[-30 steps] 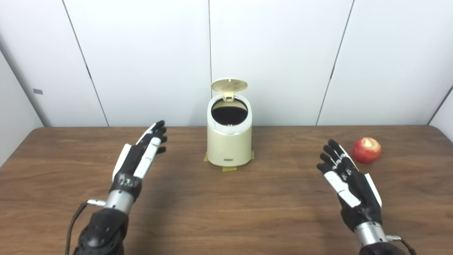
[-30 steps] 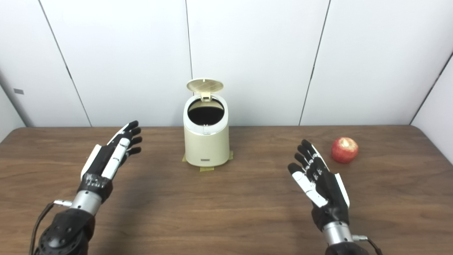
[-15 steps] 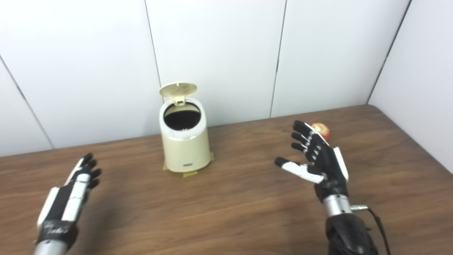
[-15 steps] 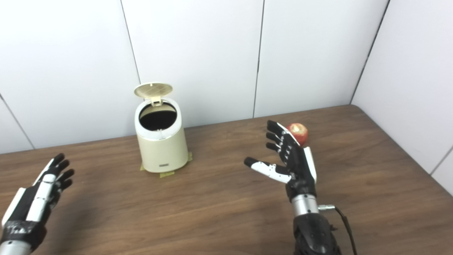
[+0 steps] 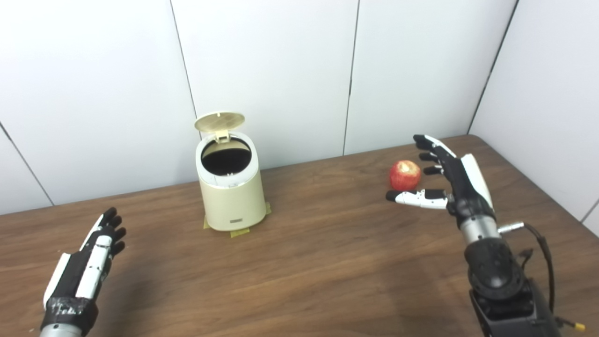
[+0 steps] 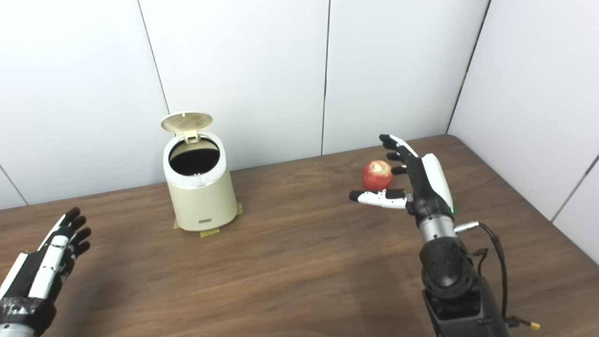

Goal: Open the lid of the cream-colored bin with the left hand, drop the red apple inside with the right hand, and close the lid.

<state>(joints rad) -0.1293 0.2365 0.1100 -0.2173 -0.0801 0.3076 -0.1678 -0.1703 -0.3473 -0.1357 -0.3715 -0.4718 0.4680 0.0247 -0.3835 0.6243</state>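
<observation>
The cream-coloured cylindrical plastic bin (image 5: 231,187) is standing on the brown wooden table (image 5: 299,271) near the wall, its round hinged lid (image 5: 219,121) tilted up, the dark interior showing. The small red apple (image 5: 405,175) is lying on the table, well right of the bin. The right hand (image 5: 449,175) is hovering spread just beside the apple, gripping nothing. The left hand (image 5: 89,262) is hovering far left, fingers extended, empty.
</observation>
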